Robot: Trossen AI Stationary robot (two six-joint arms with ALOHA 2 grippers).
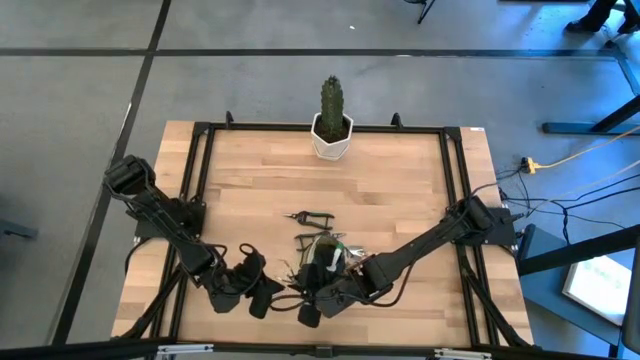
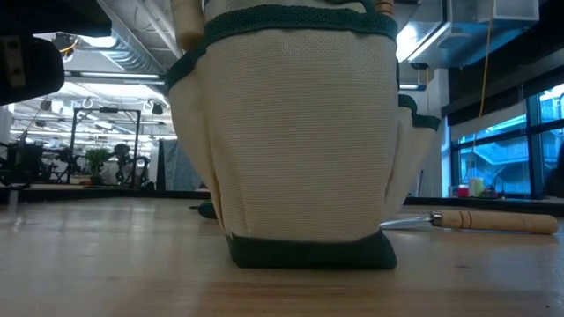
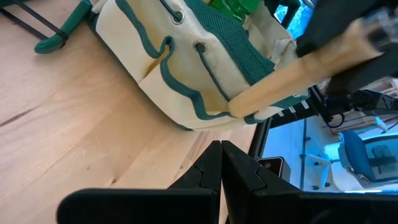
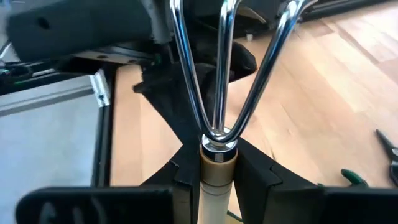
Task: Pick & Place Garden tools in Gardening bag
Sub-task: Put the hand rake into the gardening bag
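no readable text, labels or signs

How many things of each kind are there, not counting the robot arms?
Wooden-handled tools: 3 (fork in right gripper, one lying loose, one in the bag)
Pruning shears: 2
Green sprayer: 1
Gardening bag: 1
Potted cactus: 1
Total: 8

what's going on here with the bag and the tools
The robot is packing garden tools into the gardening bag near the front edge of the table. Its right hand is shut on the fork, gripping it where the chrome prongs meet the wooden handle, right beside the bag. The left hand is shut and empty, waiting next to the bag. The pruning shears lie on the table, and another wooden-handled tool lies behind the bag. The cactus stands at the far edge.
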